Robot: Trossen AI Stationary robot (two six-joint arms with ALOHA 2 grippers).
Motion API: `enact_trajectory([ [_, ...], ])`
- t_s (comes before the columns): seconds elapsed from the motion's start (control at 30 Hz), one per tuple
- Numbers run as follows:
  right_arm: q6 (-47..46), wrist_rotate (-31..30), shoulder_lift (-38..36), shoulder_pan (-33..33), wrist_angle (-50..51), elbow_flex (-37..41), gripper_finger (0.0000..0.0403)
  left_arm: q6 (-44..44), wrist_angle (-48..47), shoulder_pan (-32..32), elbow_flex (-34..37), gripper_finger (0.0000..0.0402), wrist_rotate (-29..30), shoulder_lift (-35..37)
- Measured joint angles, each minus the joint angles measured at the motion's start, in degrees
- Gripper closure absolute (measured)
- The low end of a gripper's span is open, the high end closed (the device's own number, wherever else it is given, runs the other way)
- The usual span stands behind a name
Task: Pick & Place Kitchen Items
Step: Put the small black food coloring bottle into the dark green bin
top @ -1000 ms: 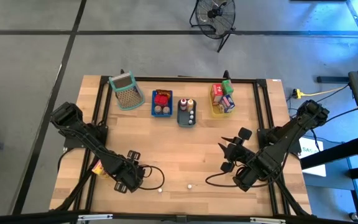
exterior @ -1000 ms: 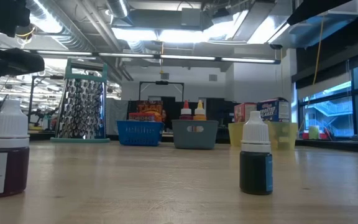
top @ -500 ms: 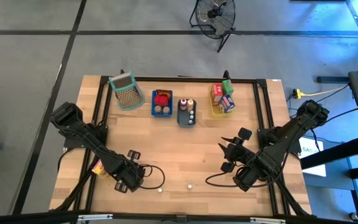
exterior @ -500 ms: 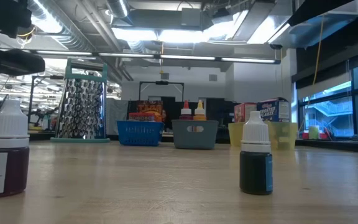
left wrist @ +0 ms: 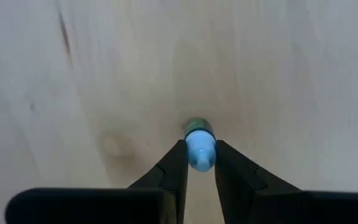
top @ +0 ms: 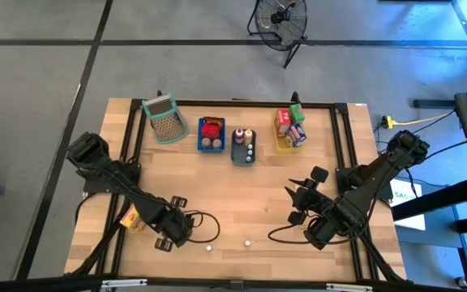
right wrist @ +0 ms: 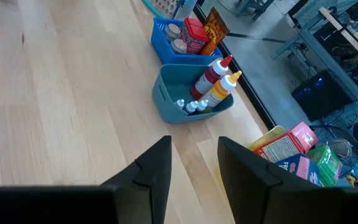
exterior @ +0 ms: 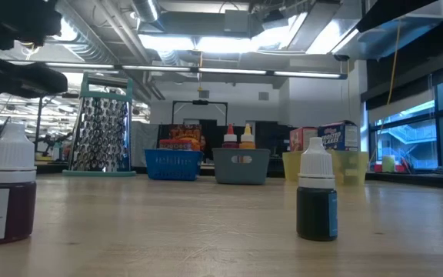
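Two tiny white-capped bottles stand upright on the table near its near edge: one with dark purple liquid (top: 208, 246) (exterior: 6, 192) and one with a blue label (top: 248, 242) (exterior: 316, 196). My left gripper (top: 188, 235) (left wrist: 199, 154) is closed on the cap of another tiny bottle, left of the purple bottle. In the left wrist view its fingers flank the bottle's cap (left wrist: 199, 148). A yellow-red packet (top: 128, 217) lies beside the left arm. My right gripper (top: 302, 203) (right wrist: 194, 158) is open and waits over the table's right half.
Along the far edge stand a box grater (top: 162, 118), a blue tray (top: 200, 136) with jars and a red carton, a grey tray (top: 235, 154) with sauce bottles, and a yellow tray (top: 279, 146) with cartons. Bare wood lies between the trays and the arms.
My left gripper has moved a little toward the table's right, toward the purple bottle, uncovering more of the yellow-red packet beside the arm. Both bottles stand where they stood.
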State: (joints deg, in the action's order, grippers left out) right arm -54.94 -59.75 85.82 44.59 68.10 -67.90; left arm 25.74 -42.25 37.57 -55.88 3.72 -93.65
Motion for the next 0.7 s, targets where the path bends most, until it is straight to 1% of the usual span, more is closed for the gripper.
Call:
enact_trajectory([
  [0.13, -0.04, 0.00, 0.00, -0.01, -0.02, 0.00, 0.0270, 0.00, -0.84, -1.86, -0.38, 0.0346, -0.62, -0.02],
  [0.3, -0.04, 0.02, 0.00, -0.01, -0.02, 0.00, 0.0270, -1.77, -9.37, -5.14, -4.10, 0.0346, -1.75, -0.06],
  [0.43, -0.05, 0.26, 0.00, 0.05, -0.35, 0.00, 0.0270, -5.83, -17.59, -7.74, -10.06, 0.0347, 0.95, -0.07],
  [0.57, -0.06, 2.38, 0.00, 0.50, -1.81, 0.00, 0.0270, -11.86, -24.93, -11.06, -17.92, 0.0347, 4.42, -0.07],
  [0.7, -0.04, 2.99, 0.00, 1.83, -3.68, 0.00, 0.0270, -17.91, -28.27, -16.59, -25.26, 0.0347, 5.49, -0.05],
])
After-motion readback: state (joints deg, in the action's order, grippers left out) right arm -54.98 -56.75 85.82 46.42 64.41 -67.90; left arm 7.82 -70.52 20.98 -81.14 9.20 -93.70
